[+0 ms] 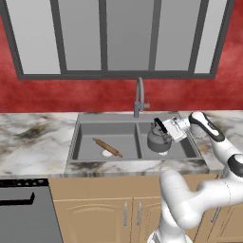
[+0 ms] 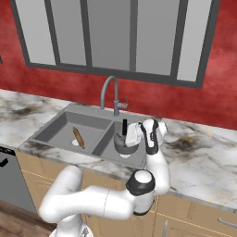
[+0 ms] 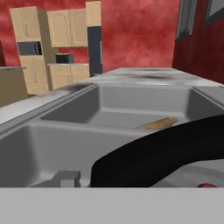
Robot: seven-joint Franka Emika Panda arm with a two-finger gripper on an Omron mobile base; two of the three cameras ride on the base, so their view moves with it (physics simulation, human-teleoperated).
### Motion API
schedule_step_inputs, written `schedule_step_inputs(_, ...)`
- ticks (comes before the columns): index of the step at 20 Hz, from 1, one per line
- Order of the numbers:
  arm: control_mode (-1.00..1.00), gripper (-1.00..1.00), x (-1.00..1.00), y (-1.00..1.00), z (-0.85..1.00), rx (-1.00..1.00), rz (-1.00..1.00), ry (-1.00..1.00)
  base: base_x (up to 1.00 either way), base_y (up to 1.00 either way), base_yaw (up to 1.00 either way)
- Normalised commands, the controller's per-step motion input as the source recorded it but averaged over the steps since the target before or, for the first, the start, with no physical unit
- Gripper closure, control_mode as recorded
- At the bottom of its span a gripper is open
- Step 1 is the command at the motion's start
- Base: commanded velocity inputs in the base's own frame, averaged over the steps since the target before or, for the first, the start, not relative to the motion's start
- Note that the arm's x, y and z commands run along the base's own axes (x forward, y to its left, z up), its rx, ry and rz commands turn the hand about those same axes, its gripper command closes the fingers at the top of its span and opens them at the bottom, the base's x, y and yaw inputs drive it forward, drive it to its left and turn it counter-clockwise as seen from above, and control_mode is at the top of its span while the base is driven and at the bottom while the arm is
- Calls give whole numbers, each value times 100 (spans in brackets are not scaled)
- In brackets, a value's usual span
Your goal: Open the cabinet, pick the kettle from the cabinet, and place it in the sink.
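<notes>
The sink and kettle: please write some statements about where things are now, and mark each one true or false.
1. The kettle is in the right basin of the sink. True.
2. The rolling pin lies in the same basin as the kettle. False: it lies in the left basin.
3. The claw is at the kettle's black handle. True.
4. The faucet stands at the sink's front edge. False: it stands behind the basins, by the red wall.

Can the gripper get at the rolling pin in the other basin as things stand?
Probably not right now: the gripper is at the kettle's black handle in the sink's right basin. The rolling pin lies uncovered in the left basin, past the divider.
</notes>
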Motion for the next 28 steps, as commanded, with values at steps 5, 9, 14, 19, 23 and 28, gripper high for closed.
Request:
schedule_step_inputs(5, -100, 100, 19, 0, -36, 0, 0, 7, 0, 0, 0)
schedule_step_inputs(9, -100, -100, 10, -6, -33, -1, -3, 9, 0, 0, 0)
schedule_step_inputs(14, -100, -100, 1, -15, -22, 0, -9, 8, 0, 0, 0)
schedule_step_inputs(19, -100, -100, 0, -22, -19, 0, -11, 16, 0, 0, 0)
schedule_step_inputs(23, -100, -100, 0, -28, -14, 0, -16, 13, 0, 0, 0)
schedule_step_inputs(28, -100, -100, -1, -35, -4, 0, -18, 11, 0, 0, 0)
